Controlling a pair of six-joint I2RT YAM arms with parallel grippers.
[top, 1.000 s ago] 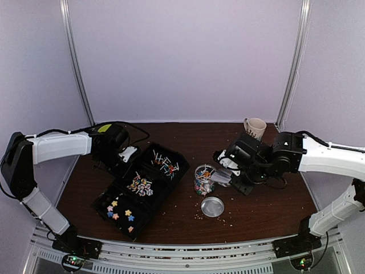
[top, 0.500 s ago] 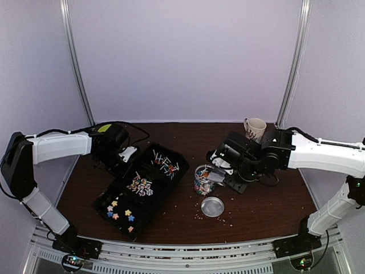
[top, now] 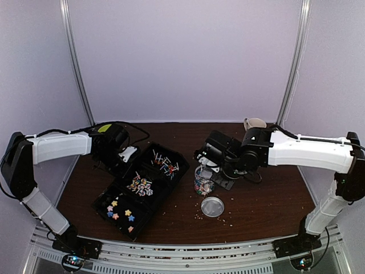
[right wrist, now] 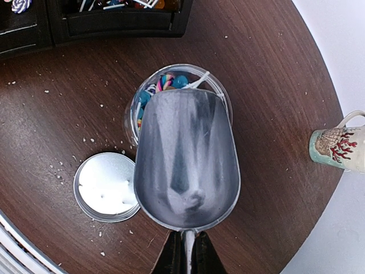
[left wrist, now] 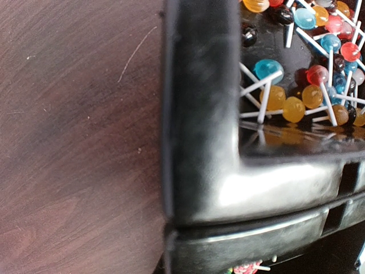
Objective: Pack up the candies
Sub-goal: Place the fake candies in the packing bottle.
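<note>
The right gripper (right wrist: 185,255) pinches the thin handle of a metal scoop (right wrist: 185,154), fingers cut off at the bottom edge; the scoop hides most of the jar (right wrist: 226,101), so only a few candies (right wrist: 166,81) show at its far rim; the left gripper (top: 126,154), pressed together, sits at the tray (left wrist: 199,142) corner, fingertips unseen.

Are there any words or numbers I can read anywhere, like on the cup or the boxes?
No words, numbers or brand names can be read in any view.
The mug has a red coral-like drawing on it, but no letters.
The metal lid, the scoop and the black tray show no label or sign.
</note>
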